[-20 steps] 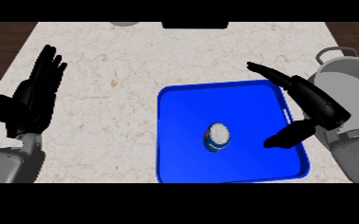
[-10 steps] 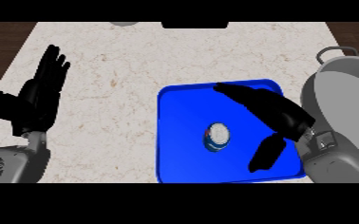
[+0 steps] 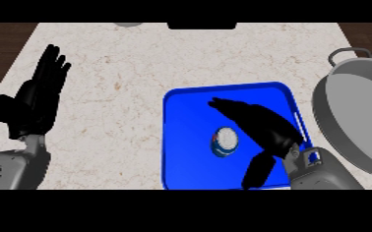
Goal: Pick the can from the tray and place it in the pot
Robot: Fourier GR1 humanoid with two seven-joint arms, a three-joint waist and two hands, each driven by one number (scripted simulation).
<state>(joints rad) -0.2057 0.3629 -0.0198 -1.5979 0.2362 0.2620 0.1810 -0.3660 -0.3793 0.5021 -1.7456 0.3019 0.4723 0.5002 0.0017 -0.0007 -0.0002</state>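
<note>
I see the can [image 3: 224,141] standing upright near the middle of the blue tray [image 3: 190,172] on the marbled worktop [image 3: 131,69]. My right hand [image 3: 263,123] hangs over the tray just beside the can, fingers [image 3: 225,104] released and spread, thumb apart, grasping nothing. The grey pot [image 3: 341,113] sits right of the tray. My left hand [image 3: 38,96] rests at the left edge, fingers straight, pointing up.

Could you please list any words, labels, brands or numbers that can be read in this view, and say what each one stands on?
No text can be read.
The can on the blue tray shows red and blue markings on its side, too blurred to read.
The pot, the counter and both hands bear no writing.
</note>
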